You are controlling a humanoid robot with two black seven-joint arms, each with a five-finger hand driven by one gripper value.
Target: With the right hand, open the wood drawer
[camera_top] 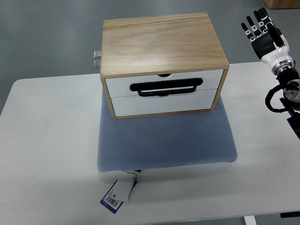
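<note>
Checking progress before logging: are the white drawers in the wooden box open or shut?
Shut: both white drawer fronts sit flush within the wooden box frame, and the right hand is off to the side.

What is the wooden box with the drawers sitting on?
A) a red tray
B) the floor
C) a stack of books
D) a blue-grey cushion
D: the wooden box rests on a blue-grey cushion that lies on the white table.
</note>
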